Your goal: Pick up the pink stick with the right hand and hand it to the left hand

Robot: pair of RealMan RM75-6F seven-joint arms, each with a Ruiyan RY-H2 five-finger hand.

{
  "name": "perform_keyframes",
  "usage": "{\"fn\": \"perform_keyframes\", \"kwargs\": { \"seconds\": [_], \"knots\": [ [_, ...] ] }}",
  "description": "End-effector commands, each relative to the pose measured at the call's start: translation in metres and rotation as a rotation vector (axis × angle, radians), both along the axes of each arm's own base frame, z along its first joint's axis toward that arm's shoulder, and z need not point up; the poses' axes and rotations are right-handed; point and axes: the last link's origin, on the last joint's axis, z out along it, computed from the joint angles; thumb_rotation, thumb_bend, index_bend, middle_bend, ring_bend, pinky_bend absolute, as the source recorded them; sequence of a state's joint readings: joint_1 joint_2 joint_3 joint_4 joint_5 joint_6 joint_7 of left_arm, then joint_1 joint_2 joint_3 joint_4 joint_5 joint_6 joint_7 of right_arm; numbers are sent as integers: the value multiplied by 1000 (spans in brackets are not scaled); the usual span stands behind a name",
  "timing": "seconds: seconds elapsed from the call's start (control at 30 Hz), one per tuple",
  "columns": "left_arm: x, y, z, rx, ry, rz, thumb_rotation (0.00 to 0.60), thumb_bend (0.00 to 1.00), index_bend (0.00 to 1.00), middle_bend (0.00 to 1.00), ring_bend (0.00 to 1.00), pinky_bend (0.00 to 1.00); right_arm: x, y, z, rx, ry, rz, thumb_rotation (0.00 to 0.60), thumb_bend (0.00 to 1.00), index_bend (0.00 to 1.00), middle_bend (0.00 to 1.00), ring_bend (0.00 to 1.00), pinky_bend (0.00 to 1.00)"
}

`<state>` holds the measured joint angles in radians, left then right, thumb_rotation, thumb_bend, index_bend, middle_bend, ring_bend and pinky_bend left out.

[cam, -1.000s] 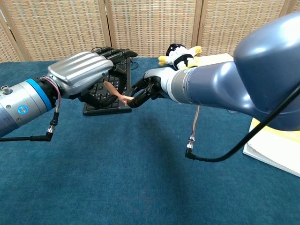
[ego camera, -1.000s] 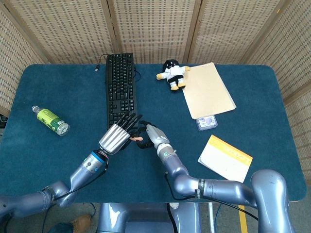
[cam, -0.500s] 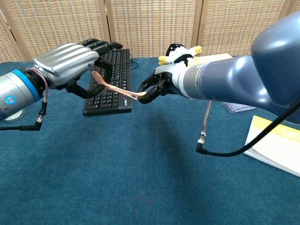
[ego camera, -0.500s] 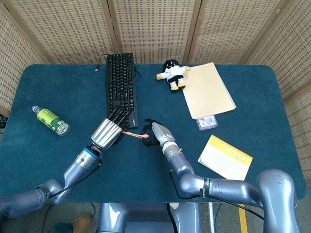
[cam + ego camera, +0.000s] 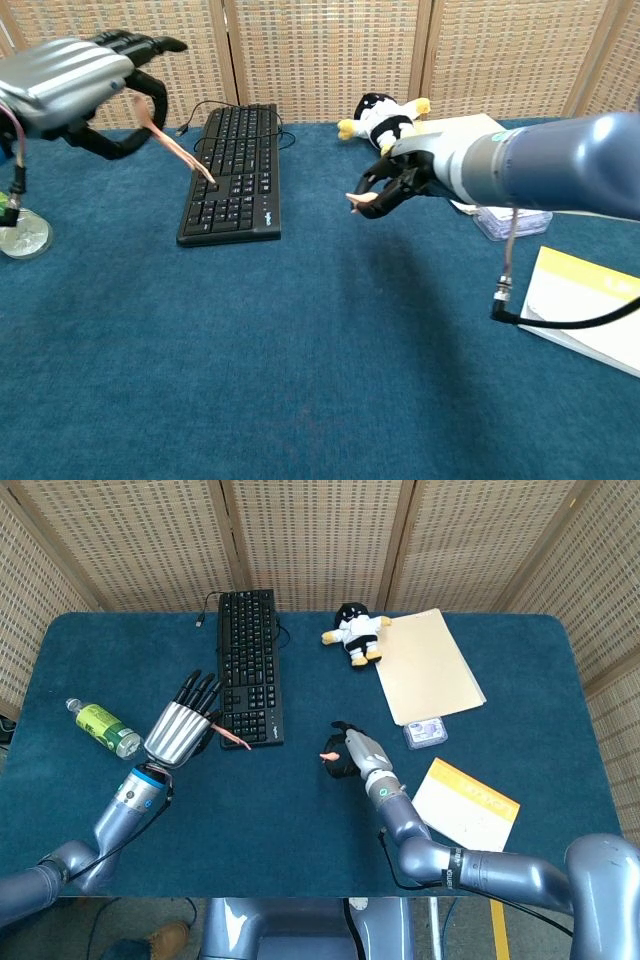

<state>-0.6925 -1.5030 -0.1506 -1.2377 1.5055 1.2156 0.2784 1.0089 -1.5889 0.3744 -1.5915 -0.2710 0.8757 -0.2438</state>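
We see the thin pink stick held by our left robot hand, slanting down toward the black keyboard; our right robot hand, fingers curled around something small and pink, sits right of that keyboard.

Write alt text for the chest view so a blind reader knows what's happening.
The robot's left hand holds a pink stick above a black keyboard on a blue table. Its right hand, apart from the stick, has its fingers curled, with something small and pink at the fingertips. A plush toy lies behind.
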Motion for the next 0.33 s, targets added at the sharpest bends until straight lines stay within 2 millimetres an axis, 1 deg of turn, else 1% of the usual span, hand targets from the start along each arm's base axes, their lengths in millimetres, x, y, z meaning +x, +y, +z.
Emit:
{"fn": "perform_keyframes", "kwargs": {
  "seconds": [0.03,0.17,0.33],
  "knots": [
    [-7,0,10,19,-4,17,600,526,811,0,0,0,-7,1,4,-3,8,-6,600,643,749,174,0,48],
    [-17,0,21,37,2,33,600,527,811,0,0,0,-16,3,9,-6,18,-11,600,643,749,175,0,48],
    [-24,-4,29,46,4,42,600,526,812,0,0,0,-21,6,15,-12,24,-11,600,643,749,175,0,48]
  ]
}}
